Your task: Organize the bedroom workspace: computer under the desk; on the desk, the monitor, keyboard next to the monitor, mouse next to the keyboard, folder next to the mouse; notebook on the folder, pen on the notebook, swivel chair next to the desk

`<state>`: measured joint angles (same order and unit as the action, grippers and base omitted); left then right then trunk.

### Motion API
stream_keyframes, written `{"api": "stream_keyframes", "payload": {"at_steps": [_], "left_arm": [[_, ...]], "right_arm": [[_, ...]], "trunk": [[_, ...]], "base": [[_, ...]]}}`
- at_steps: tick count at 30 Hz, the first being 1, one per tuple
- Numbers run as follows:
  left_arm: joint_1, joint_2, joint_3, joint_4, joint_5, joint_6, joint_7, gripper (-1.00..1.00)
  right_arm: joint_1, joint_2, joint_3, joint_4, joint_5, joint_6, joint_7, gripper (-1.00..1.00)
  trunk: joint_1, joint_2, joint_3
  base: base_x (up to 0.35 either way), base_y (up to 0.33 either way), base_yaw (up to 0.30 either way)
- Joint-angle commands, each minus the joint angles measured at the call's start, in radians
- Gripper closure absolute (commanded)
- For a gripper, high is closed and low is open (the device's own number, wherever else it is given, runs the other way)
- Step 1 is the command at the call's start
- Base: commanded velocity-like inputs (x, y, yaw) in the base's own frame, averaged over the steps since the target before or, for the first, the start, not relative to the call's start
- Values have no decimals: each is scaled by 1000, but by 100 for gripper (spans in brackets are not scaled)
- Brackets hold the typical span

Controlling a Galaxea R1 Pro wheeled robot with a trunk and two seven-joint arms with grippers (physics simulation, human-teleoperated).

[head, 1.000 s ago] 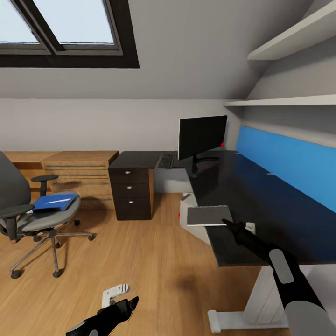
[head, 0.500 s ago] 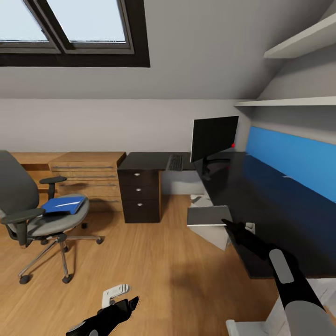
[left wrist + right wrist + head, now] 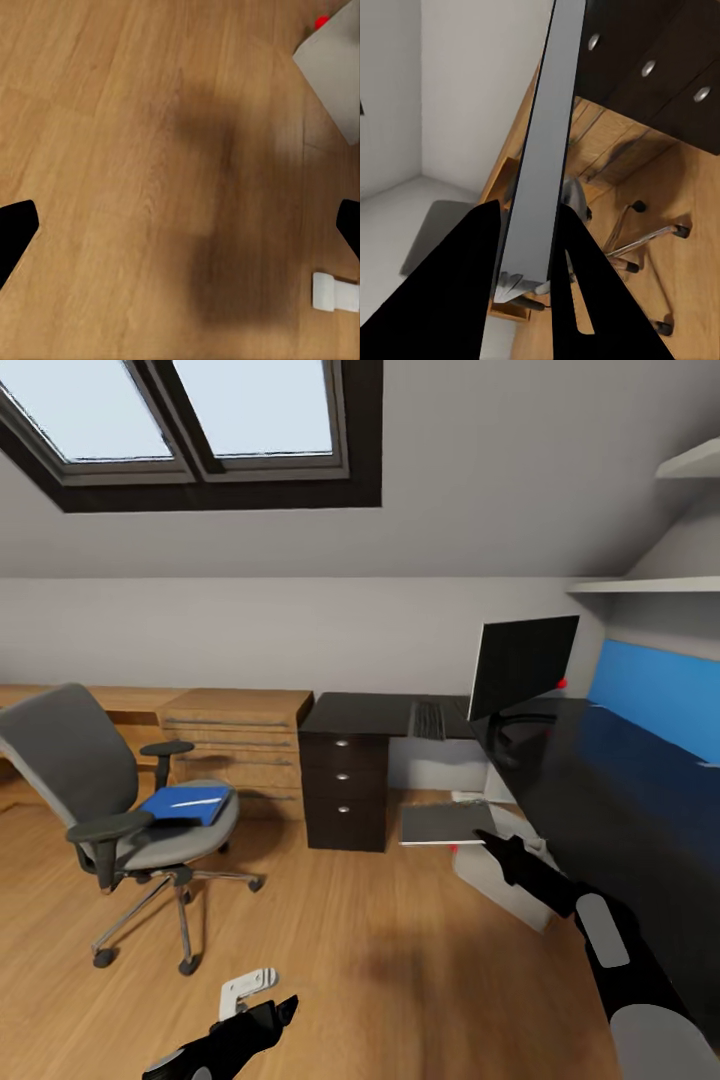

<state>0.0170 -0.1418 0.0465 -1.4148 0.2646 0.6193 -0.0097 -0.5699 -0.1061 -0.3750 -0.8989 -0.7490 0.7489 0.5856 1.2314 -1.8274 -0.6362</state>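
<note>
Between its black fingers the right gripper (image 3: pixel 487 838) clamps the notebook (image 3: pixel 447 823) — flat, above the floor (image 3: pixel 350 940). Left gripper (image 3: pixel 285 1008) hangs low — jaws spread wide.

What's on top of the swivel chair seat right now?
The blue folder lies on the swivel chair seat, with a thin white stick, likely the pen, on it. Anything beneath the folder is hidden.

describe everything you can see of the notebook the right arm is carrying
The notebook is a thin, flat, grey rectangle with a paler edge, plain and matte. The right gripper pinches it at one edge, a black finger on each face, and holds it roughly level above the wooden floor, off the glossy black desk. In the right wrist view it shows edge-on as a long grey slab. Nothing rests on it.
</note>
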Motion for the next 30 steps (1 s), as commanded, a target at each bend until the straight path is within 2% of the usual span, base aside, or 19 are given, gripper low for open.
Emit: {"api": "stream_keyframes", "payload": {"at_steps": [1, 5, 11, 20, 25, 30], "left_arm": [[0, -1, -8, 2, 5, 5, -1, -100], [0, -1, -17, 4, 5, 5, -1, -100], [0, 0, -21, 6, 5, 5, -1, -100], [0, -1, -23, 7, 4, 5, 2, -100], [0, 0, -24, 7, 4, 6, 2, -100], [0, 0, -24, 7, 4, 6, 2, -100]], "right_arm": [[-1, 0, -2, 0, -3, 7, 2, 100], [-1, 0, -2, 1, -3, 5, 1, 100], [-1, 0, -2, 1, -3, 5, 1, 100], [-1, 0, -3, 2, -3, 6, 2, 100], [-1, -1, -3, 3, -3, 6, 2, 100], [-1, -1, -3, 3, -3, 6, 2, 100]], "trunk": [[0, 0, 0], [0, 0, 4], [0, 0, 9], [-34, 63, 41], [-53, 98, 57], [-72, 133, 73]], "base": [[299, 115, 214], [246, 62, 220], [67, 14, 232], [10, 2, 213], [31, 0, 60], [256, 0, 8]]}}
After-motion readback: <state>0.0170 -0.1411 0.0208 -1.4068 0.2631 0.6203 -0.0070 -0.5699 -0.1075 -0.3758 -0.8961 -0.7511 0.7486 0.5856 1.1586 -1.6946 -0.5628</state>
